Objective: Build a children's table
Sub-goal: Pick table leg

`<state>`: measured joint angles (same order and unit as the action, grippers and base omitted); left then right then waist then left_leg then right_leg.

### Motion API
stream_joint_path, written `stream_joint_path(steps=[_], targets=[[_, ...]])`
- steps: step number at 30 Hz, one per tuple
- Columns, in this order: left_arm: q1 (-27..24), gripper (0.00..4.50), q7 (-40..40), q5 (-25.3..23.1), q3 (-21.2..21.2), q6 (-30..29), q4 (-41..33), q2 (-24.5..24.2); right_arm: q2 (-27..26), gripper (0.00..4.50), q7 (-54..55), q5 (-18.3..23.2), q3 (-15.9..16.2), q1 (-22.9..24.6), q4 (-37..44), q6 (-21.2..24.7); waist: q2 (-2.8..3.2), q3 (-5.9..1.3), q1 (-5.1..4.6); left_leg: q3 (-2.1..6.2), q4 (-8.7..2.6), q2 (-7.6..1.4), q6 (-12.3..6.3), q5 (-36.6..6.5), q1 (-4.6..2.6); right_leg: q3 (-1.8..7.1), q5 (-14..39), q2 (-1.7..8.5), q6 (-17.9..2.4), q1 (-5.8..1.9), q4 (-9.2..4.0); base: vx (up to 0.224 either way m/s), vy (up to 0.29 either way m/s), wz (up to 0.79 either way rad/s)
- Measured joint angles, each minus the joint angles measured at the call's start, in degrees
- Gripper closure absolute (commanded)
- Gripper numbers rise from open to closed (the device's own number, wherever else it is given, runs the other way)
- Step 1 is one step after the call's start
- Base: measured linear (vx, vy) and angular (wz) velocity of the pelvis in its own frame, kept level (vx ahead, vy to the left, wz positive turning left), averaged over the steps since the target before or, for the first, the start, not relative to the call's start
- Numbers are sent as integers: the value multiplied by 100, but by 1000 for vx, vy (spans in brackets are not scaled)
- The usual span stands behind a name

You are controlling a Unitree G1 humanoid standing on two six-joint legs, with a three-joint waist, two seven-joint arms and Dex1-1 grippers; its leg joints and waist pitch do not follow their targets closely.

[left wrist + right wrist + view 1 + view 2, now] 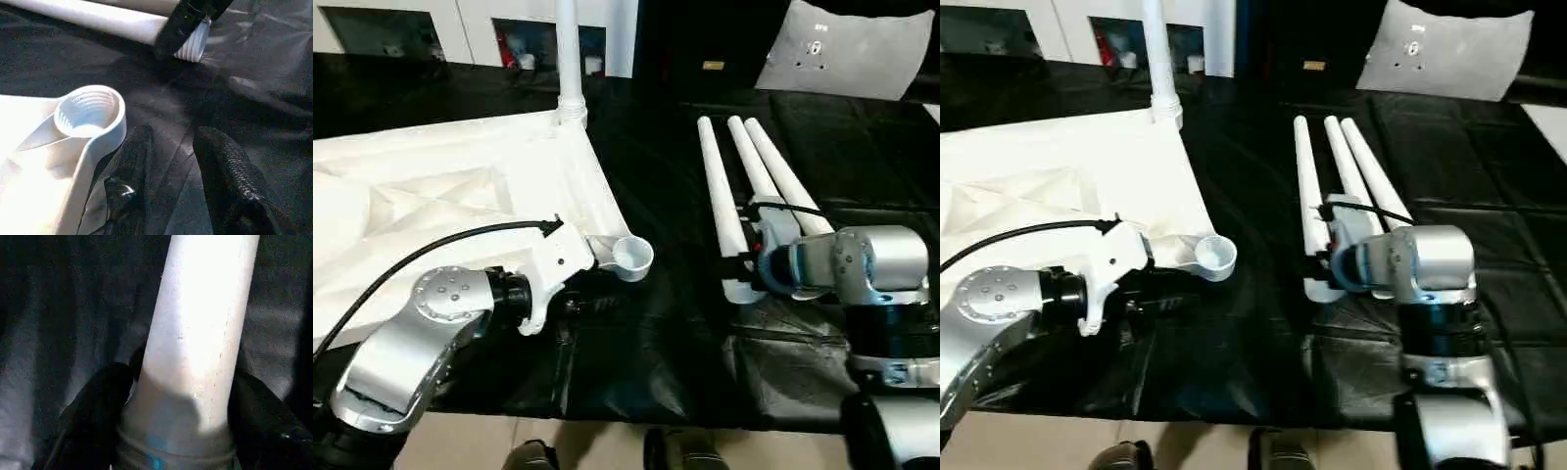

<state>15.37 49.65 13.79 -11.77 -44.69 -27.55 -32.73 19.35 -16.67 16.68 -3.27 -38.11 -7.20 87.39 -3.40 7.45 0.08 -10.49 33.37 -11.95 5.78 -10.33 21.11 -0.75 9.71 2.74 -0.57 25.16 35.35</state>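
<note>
The white table top (440, 196) lies upside down on the left, ribs up. One leg (568, 59) stands upright in its far corner socket. The near corner socket (631, 257) is empty, its thread showing (88, 110). Three more legs (754, 166) lie side by side on the right. My right gripper (181, 382) is over their near ends, closed, with one black finger (98, 406) on each side of the leftmost leg (200, 318). My left gripper (173, 142) hangs open above the black surface just beside the empty socket, holding nothing.
The black padded work surface (656, 362) carries everything, and its front edge runs close below my arms. A grey panel (847, 44) leans at the back right. Dark shoes (680, 450) show on the floor under the front edge.
</note>
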Motion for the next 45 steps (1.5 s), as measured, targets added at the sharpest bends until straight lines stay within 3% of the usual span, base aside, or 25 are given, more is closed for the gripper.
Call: stream_joint_path(steps=[4,7,15,17,20,22,25,30,31,34,39,40,42,45], targets=[[-1,288,-61,13,-30,-13,-23,2,321,184,-315,160,384,6,-6,59,-54,-7,2,0,21,-2,-7,-5,3,1,-2,1,-1,-5,2,0,0,0],[-4,288,-120,18,-45,-15,-23,13,387,185,-441,178,499,6,-52,17,-70,-9,3,0,30,-2,-8,-5,3,2,-5,2,0,-6,6,0,0,0],[-3,288,-236,25,-45,-16,-22,64,363,185,-517,206,498,28,-154,-246,-74,-10,7,5,59,-3,-7,-4,2,4,-6,2,-1,-3,43,0,0,0],[18,288,-263,26,-45,-12,1,101,321,185,-527,256,331,82,-56,-392,-43,-6,19,11,67,-3,-6,-4,4,3,-8,1,-3,-4,46,0,0,0],[139,288,-366,24,-38,37,201,260,53,185,-580,392,-116,338,272,-967,17,-11,32,16,77,-3,-7,-4,5,1,-9,0,-6,-7,50,0,0,0],[350,288,-503,23,-31,136,471,464,-185,185,-657,554,-447,593,600,-1659,108,-16,63,18,85,-1,-9,-5,9,2,-14,3,-10,-9,50,0,0,0],[590,288,-640,6,17,283,721,596,-365,185,-779,751,-657,718,821,-2337,256,-45,85,21,96,2,-16,-10,6,0,-18,7,-13,-17,54,0,0,0],[752,288,-852,-72,71,503,1138,787,-858,185,-980,1081,-1228,1141,1078,-3137,377,-104,104,30,96,0,-15,-9,1,-5,-20,0,-16,-21,57,0,0,0],[818,288,-967,-98,141,553,1241,925,-1086,185,-1106,1305,-1436,1260,1135,-3224,390,-111,99,31,98,0,-15,-9,0,-5,-21,0,-16,-22,59,0,0,0],[998,288,-1243,-111,293,686,1374,1149,-1365,185,-1429,1761,-1633,1393,1256,-3431,394,-111,96,44,108,0,-15,-8,3,-9,-30,0,-19,-22,62,0,0,0],[1243,288,-1640,129,817,731,1655,1574,-1415,185,-1934,2441,-1829,1542,1537,-3732,419,-139,155,49,116,3,-16,-9,6,-11,-37,1,-15,-29,52,0,0,0],[1319,261,-1724,291,1005,696,1709,1750,-1418,185,-2108,2587,-1862,1623,1558,-3753,417,-143,173,49,117,3,-17,-8,7,-12,-37,1,-15,-31,52,0,0,0],[1508,251,-1875,700,1376,524,1808,2065,-1404,186,-2365,2731,-1861,1758,1578,-3754,416,-143,189,50,118,3,-22,-5,14,-13,-39,2,-16,-29,50,0,0,0],[1863,217,-2070,1378,2002,354,1876,2365,-1356,186,-2713,2884,-1666,1933,1609,-3736,414,-145,196,54,122,5,-25,-3,20,-16,-41,4,-16,-28,48,0,0,0]])
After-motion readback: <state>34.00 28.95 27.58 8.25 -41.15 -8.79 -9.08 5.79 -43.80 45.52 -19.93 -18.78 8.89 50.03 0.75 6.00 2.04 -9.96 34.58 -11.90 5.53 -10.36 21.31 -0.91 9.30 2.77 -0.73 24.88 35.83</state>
